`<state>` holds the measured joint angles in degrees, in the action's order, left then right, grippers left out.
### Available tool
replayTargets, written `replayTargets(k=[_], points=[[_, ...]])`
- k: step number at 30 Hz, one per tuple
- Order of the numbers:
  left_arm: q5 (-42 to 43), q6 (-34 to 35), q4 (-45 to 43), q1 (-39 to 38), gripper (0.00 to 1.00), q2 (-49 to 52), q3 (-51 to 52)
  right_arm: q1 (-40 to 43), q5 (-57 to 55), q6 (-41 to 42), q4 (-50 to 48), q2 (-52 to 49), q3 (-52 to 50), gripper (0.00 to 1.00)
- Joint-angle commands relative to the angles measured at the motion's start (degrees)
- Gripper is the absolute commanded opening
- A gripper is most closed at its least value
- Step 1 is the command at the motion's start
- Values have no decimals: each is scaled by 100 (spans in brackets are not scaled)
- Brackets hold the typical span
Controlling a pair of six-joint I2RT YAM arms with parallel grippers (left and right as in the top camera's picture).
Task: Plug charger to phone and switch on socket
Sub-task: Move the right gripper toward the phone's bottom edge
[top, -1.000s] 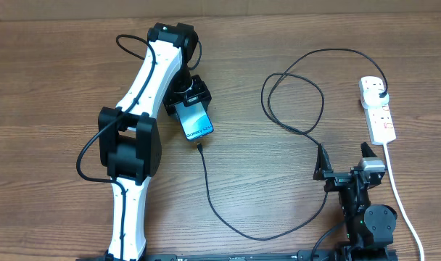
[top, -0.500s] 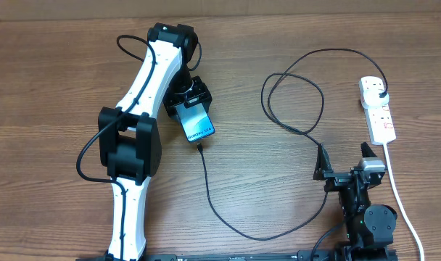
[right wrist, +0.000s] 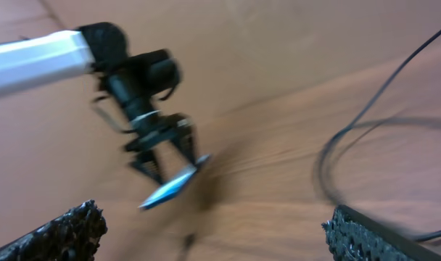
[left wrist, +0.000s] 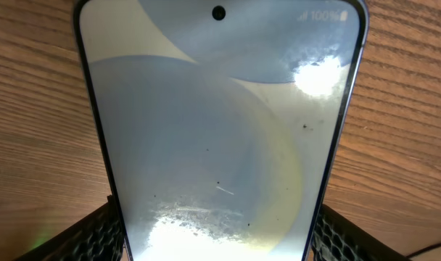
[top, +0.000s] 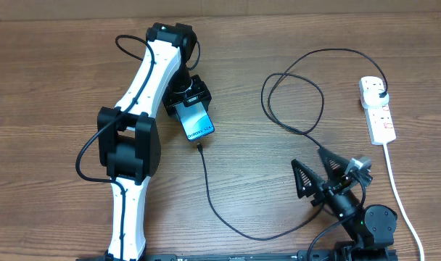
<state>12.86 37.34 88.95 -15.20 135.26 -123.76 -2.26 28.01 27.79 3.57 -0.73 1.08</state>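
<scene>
Black-edged slim phone (top: 199,125) with a pale blue lit screen sits clamped between the left gripper's (top: 187,103) fingers (left wrist: 90,235). The right gripper (top: 316,168) is spread wide and empty. The thin black charger cable's (top: 206,188) tip lies at the phone's lower end.

You've got a brown wood-grain table (top: 54,87) filling the overhead view, grain running left to right. Along its far edge you'll see a paler tan strip (top: 278,6), too narrow to identify.
</scene>
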Motion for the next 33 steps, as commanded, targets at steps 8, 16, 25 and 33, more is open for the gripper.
replayTargets(k=[8,16,25,33], points=[[15,149,0,74,4,-37,-157,-2,1226,1462,-42,57,-61,100],[39,254,-192,243,4,-37,-157,-4,1919,1419,-439,57,-59,100],[74,251,-186,584,4,-37,-157,-413,1539,1421,-737,-111,20,100],[70,251,-181,629,4,-37,-157,-1381,238,916,-785,-1364,356,100]])
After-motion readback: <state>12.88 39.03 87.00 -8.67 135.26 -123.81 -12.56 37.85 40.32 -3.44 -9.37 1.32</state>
